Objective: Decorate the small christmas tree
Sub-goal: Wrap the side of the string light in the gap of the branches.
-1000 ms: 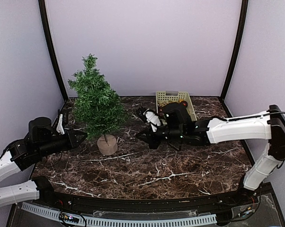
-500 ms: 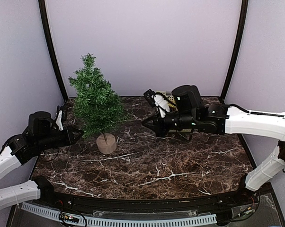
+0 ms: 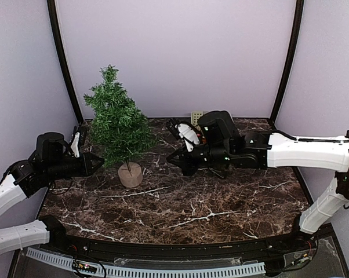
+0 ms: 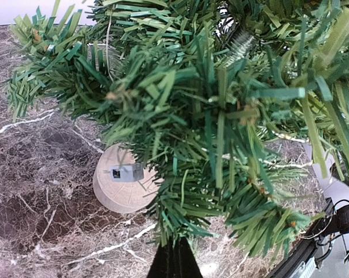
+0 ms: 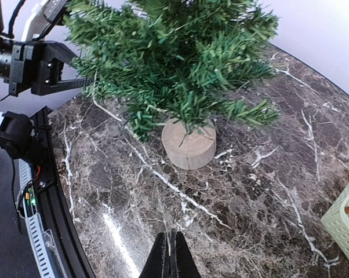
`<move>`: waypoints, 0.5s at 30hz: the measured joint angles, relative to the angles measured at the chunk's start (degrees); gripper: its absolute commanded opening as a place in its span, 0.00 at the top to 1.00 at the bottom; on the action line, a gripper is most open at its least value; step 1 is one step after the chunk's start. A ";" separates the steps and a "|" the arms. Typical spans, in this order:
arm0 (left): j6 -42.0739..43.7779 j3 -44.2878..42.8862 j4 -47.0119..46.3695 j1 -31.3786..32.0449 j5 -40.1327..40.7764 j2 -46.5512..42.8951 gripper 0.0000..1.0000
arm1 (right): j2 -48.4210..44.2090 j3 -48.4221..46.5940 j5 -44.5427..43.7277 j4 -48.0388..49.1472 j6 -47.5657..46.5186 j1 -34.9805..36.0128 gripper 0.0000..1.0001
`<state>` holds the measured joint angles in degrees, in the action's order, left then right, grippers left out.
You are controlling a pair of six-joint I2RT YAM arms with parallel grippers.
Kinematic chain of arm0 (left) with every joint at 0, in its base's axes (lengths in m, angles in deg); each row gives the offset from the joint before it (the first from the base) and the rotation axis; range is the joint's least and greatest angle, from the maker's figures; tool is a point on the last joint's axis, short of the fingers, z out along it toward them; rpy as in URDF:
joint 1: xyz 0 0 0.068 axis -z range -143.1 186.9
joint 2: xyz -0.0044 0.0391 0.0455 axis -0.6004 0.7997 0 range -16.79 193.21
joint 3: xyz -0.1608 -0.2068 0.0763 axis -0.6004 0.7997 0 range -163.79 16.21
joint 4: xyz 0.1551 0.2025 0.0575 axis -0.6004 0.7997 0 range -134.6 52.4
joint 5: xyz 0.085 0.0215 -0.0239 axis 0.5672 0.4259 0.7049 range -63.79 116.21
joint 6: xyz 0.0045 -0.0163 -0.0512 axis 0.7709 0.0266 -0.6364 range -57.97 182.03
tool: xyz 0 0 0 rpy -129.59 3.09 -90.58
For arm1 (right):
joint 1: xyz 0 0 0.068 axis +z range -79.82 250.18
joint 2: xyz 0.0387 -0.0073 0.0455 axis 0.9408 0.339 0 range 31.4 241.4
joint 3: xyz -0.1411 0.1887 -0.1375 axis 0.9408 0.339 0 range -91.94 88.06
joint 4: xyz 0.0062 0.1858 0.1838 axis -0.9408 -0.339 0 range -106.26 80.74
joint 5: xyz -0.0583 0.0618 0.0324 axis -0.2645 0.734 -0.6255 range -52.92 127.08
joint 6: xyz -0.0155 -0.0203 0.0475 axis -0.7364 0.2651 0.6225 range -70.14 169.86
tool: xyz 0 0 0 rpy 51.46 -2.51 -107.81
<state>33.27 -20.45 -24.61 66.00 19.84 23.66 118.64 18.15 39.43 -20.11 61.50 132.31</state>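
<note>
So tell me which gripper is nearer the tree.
Left. The left gripper sits at the lower branches of the tree; the right gripper hangs apart, to its right.

Dark marble table (image 3: 209,200), small christmas tree (image 3: 119,130), basket (image 5: 344,217)

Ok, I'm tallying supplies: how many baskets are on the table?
1: a pale lattice basket at the back of the table, right of the small christmas tree. In the top view the right arm hides most of it; nothing suggests a second basket.
</note>
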 measured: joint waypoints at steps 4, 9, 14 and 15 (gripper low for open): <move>0.66 0.00 0.28 -0.11 0.11 0.00 1.00 | -0.17 -1.73 -5.79 -0.09 1.18 0.09 1.00; 1.36 -0.04 0.35 -0.61 0.33 0.00 1.00 | 0.46 -6.58 -11.43 -1.49 1.09 -0.96 1.00; 1.62 -0.07 0.37 -0.98 0.42 0.00 1.00 | 4.33 -12.57 -12.96 -1.62 -0.15 -2.67 1.00; 1.64 -0.07 0.39 -0.98 0.39 0.00 1.00 | 5.11 -13.40 -12.94 -1.51 -0.50 -2.95 1.00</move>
<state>34.91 -20.52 -24.22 65.02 20.23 23.66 123.76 4.76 26.49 -21.62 60.99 129.36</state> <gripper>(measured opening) 0.010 0.005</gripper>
